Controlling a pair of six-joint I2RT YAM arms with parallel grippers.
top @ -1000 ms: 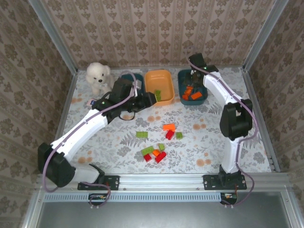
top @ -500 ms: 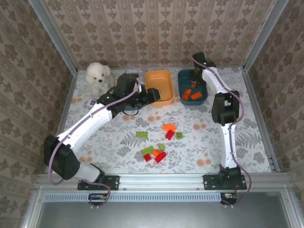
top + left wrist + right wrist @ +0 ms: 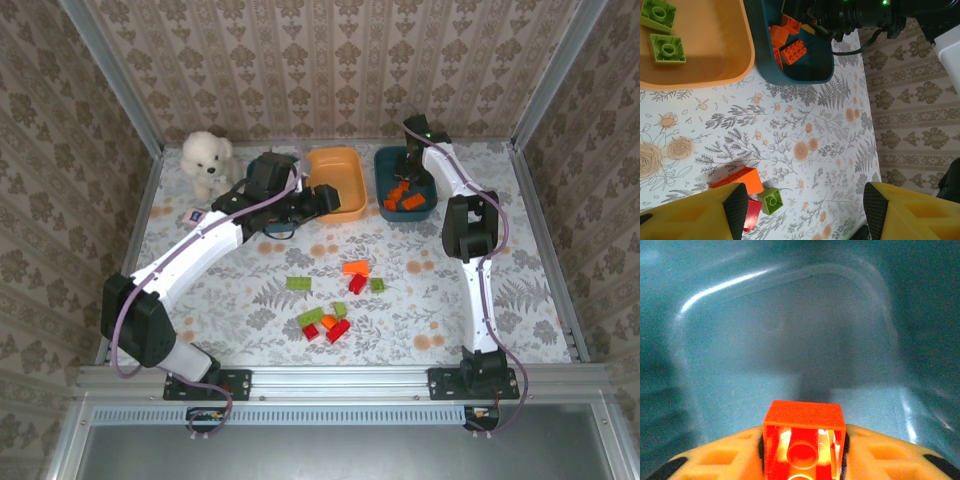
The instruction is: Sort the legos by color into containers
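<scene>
Nearest the arm bases, at about 6 o'clock from the middle of the flowered worktop, lie the loose legos: red, orange and light green, some touching. Farther in, the left claw hangs wide with nothing between its yellow fingers, above an orange, a red and a green brick. Beyond it, at 12 o'clock, sits the orange bin with two green bricks inside. Just beside it at 1 o'clock, the teal bin holds several orange bricks. The right claw is down inside it, gripping an orange-red brick by both sides. At 11 o'clock sits a white plush dog.
</scene>
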